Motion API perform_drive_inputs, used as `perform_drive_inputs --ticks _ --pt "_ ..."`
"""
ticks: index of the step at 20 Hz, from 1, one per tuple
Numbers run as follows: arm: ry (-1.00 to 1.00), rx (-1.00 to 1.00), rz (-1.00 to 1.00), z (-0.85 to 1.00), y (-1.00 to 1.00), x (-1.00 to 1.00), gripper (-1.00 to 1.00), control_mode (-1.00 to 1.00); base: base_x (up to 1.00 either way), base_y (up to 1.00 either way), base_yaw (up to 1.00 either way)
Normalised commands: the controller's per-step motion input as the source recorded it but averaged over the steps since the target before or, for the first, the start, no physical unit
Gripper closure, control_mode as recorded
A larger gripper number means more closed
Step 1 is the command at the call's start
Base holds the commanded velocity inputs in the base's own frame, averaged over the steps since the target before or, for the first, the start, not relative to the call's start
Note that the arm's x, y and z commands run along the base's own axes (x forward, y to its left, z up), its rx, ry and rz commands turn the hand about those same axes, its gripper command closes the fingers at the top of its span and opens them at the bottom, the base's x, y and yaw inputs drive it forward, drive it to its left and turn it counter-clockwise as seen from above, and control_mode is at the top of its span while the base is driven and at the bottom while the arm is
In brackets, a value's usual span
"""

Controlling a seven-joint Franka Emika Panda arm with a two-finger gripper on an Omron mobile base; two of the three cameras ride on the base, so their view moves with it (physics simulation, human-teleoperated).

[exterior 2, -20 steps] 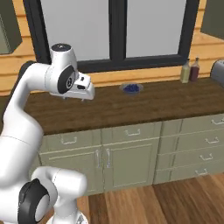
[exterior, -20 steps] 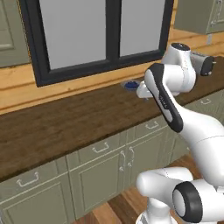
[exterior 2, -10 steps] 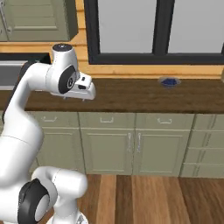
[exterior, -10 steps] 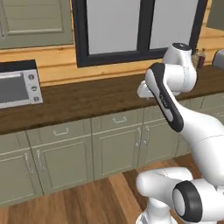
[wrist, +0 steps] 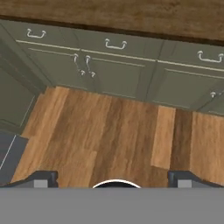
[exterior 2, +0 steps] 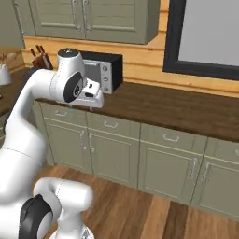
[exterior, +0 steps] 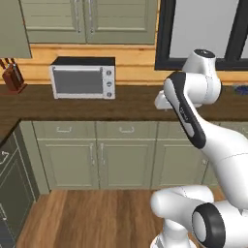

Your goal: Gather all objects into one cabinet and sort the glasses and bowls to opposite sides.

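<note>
My gripper hangs in front of the dark wooden counter, at the end of the folded white arm, and it also appears as the gripper in the right base view. In the hand view the gripper points down at the wooden floor and the base cabinets; its fingertips stand far apart with nothing between them, so it is open. Olive-green wall cabinets with shut doors hang above the counter; I cannot tell whether one is the task's cabinet. The edge of a blue bowl shows at the far right of the counter in the left base view; the glasses and other objects are out of view.
A silver microwave stands on the counter, with a knife block to its left. A white utensil crock sits at the far left. A black-framed window is at the right. A dark oven front is at lower left.
The whole picture has swept sideways, so the base and cameras have moved. The window has slid to the right and the microwave and knife block have come into view. The arm's pose is unchanged.
</note>
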Motion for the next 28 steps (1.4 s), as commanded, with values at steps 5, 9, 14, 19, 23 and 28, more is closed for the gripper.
perform_drive_inputs --ticks 5,9,14,19,23,28 --pt "0.0 0.0 0.0 0.0 0.0 0.0 -1.0 1.0 0.64 0.2 0.64" --pt "0.0 0.0 0.0 0.0 0.0 0.0 -1.0 1.0 0.87 0.0 0.6" --pt "0.0 0.0 0.0 0.0 0.0 0.0 -1.0 1.0 1.0 -0.12 0.52" --pt "0.0 0.0 0.0 0.0 0.0 0.0 -1.0 1.0 0.74 -0.05 0.49" --pt "0.0 0.0 0.0 0.0 0.0 0.0 -1.0 1.0 -0.84 0.0 0.47" --pt "0.0 0.0 0.0 0.0 0.0 0.0 -1.0 1.0 -1.0 0.03 0.38"
